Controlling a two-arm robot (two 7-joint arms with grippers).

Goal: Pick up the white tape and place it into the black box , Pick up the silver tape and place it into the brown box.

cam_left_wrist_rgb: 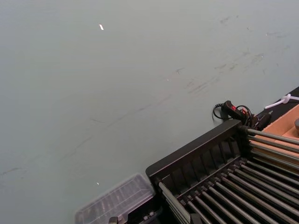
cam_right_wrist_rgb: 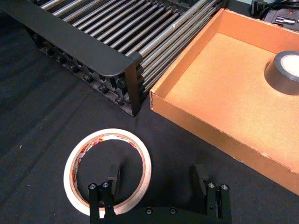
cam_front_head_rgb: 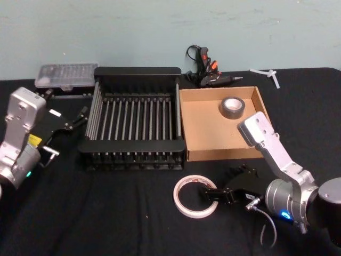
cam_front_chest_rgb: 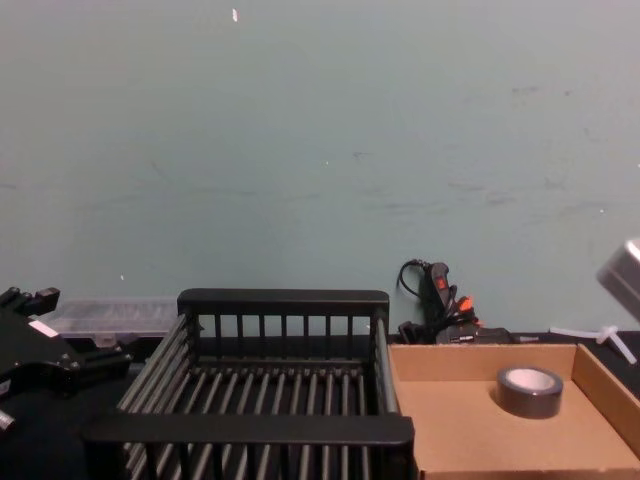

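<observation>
On the black table (cam_front_head_rgb: 106, 213), seen from the head camera, the black box (cam_front_head_rgb: 133, 124) stands at the centre and the brown box (cam_front_head_rgb: 202, 120) is just beside it at 3 o'clock, their sides touching or almost touching. The silver tape (cam_front_head_rgb: 232, 108) lies flat inside the brown box, in the far corner at about 1 o'clock of that box. The white tape (cam_front_head_rgb: 195, 197) lies flat on the table at about 5 o'clock from the black box, near its front rim but apart from it.

The right gripper (cam_front_head_rgb: 209, 193) is low over the white tape, coming from 3 o'clock. Its fingers are spread apart and hold nothing. In the right wrist view one finger (cam_right_wrist_rgb: 114, 176) is inside the ring and the other finger (cam_right_wrist_rgb: 201, 176) is outside it, so the wall of the tape is between them.

The left gripper (cam_front_head_rgb: 80, 117) is at 9 o'clock from the black box, above the table, near the box wall; it is open.

Behind the boxes, at 12 o'clock, is a glue gun, and at about 10 o'clock from the black box is a clear plastic case (cam_front_head_rgb: 66, 76).
</observation>
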